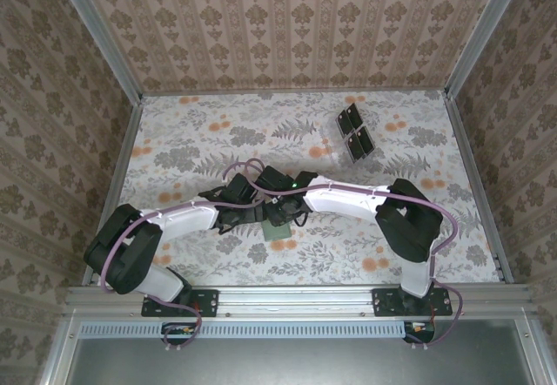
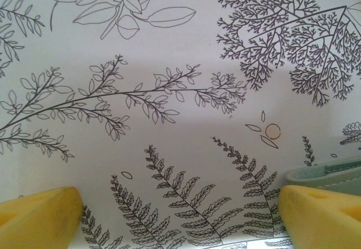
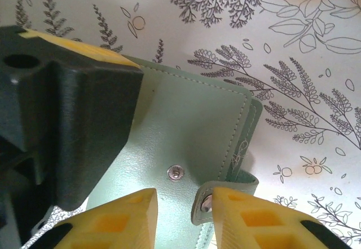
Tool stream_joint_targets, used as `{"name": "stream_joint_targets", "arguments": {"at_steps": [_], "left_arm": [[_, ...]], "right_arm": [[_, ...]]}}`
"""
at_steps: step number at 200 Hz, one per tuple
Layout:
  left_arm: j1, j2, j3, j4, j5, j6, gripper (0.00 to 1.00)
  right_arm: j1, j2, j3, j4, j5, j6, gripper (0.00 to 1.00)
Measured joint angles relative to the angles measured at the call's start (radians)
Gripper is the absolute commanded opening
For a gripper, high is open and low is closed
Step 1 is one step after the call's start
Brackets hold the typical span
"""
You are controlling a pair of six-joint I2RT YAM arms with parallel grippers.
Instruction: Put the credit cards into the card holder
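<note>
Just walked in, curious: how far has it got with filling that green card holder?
Early. The card holder lies on the table with its snap strap unfastened. The right jaws straddle that strap; the left jaws stand wide open beside the holder. Getting cards inside is all ahead.

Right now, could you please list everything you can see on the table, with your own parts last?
card holder: one, dull green, at the middle of the table, lying folded shut under the two grippers
snap strap: one, green with a metal stud, loose at the holder's edge, against a right finger
rack: one, clear with dark square panels, far right part of the table
tablecloth: one, white with grey leaves and orange flowers, covering the table
left gripper: one, yellow fingertips, wide open, beside the holder
right gripper: one, yellow fingertips, narrow gap, over the holder
</note>
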Motion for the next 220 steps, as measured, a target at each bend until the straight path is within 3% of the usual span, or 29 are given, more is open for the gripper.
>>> {"name": "stream_joint_targets", "arguments": {"at_steps": [51,110,220], "left_arm": [[0.000,0.000,0.000,0.000,0.000,0.000,1.00],[0.000,0.002,0.000,0.001,0.000,0.000,1.00],[0.000,0.008,-0.002,0.005,-0.004,0.000,1.00]], "right_arm": [[0.000,0.001,0.000,-0.010,0.016,-0.014,0.22],[0.000,0.001,0.000,-0.013,0.034,-0.018,0.00],[0.000,0.001,0.004,-0.005,0.011,-0.018,0.00]]}}
